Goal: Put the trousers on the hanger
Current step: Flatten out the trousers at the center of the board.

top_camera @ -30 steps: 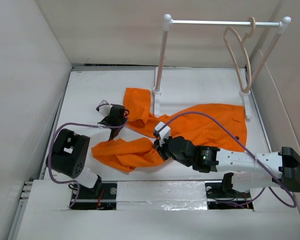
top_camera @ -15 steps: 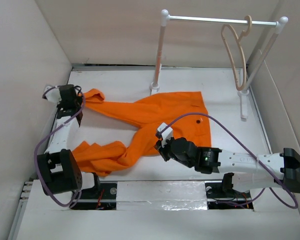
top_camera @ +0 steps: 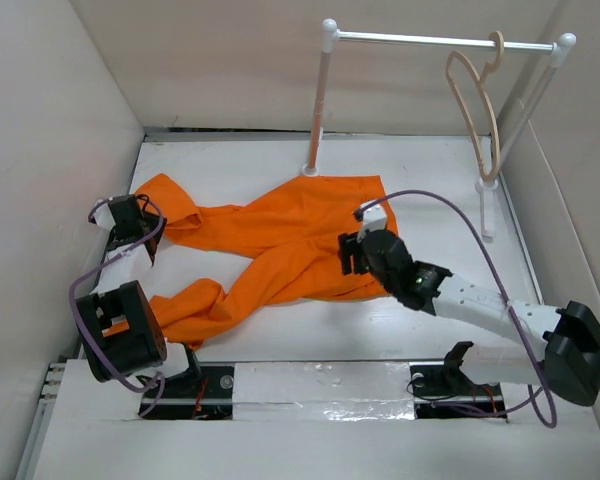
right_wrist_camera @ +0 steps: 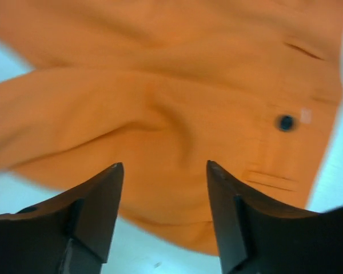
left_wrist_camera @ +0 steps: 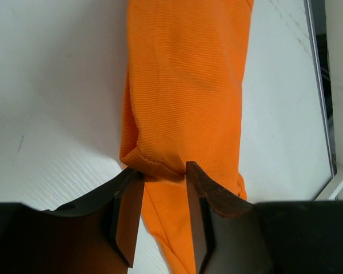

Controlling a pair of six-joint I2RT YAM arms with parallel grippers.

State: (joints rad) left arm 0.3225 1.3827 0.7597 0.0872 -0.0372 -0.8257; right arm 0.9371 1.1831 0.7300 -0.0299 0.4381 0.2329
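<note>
**Trousers point(top_camera: 280, 250) spread flat; hanger point(top_camera: 477, 110) not yet engaged**

Garment lies on the table point(top_camera: 430, 190), legs trailing left and waist near centre. Left gripper point(left_wrist_camera: 163, 177) is opening around one leg's hem at the far left. Right gripper point(right_wrist_camera: 163, 171) hangs with jaws apart over the waist panel (button visible), grasping nothing. The hanger hooks on the rail point(top_camera: 430, 41), well apart from the cloth.
</note>
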